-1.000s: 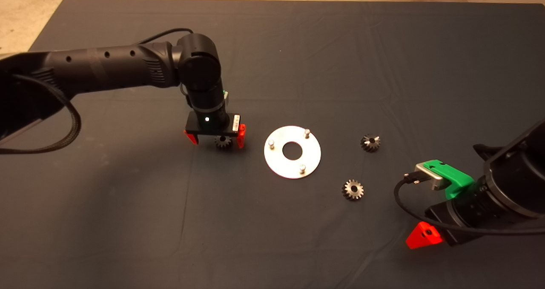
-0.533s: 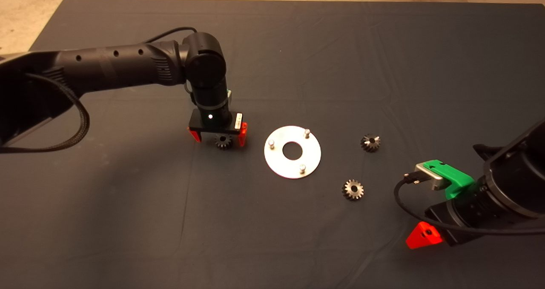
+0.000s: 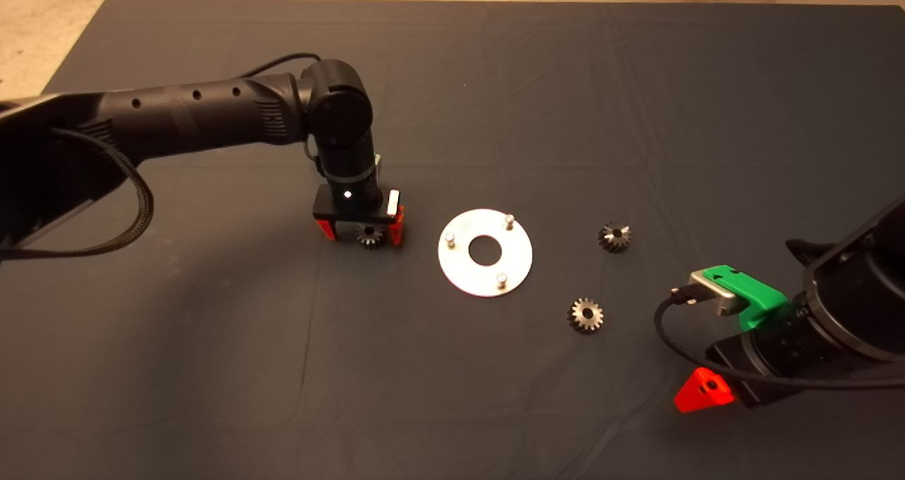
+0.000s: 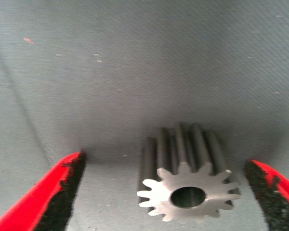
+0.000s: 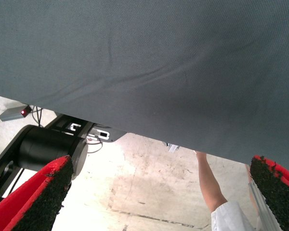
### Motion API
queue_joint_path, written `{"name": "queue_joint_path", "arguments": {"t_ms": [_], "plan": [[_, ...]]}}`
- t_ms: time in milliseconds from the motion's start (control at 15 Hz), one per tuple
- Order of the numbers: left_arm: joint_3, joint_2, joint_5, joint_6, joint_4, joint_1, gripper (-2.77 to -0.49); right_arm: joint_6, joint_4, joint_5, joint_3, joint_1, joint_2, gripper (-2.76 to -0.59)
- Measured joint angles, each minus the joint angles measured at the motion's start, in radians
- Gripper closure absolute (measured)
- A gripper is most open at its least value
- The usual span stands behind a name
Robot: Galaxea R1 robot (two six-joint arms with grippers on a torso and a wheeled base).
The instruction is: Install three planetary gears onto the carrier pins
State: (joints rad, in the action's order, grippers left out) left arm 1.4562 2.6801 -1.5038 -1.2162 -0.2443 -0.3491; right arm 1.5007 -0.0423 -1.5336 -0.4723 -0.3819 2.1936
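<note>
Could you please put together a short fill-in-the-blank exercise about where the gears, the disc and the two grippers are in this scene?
1. The left gripper is open, its fingers on either side of one ____.
2. The shiny disc carries ____ upright pins, all bare.
3. The number of gears lying on the mat to the right of the disc is ____.
4. The right gripper waits at the mat's lower ____ edge in the head view.

Missing words: gear; three; two; right
</note>
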Motion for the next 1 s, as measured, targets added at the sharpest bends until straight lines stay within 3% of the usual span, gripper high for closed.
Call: {"name": "queue_joint_path", "arguments": {"t_ms": [200, 1000], "plan": [[0.0, 0.001, -0.002, 0.0, 0.0, 0.0, -2.26, 0.0, 0.0, 0.0, 0.0, 0.0, 0.0, -2.73], [0.004, 0.004, 0.024, 0.021, 0.001, 0.0, -1.78, 0.0, 0.0, 0.0, 0.0, 0.0, 0.0, -2.73]]}}
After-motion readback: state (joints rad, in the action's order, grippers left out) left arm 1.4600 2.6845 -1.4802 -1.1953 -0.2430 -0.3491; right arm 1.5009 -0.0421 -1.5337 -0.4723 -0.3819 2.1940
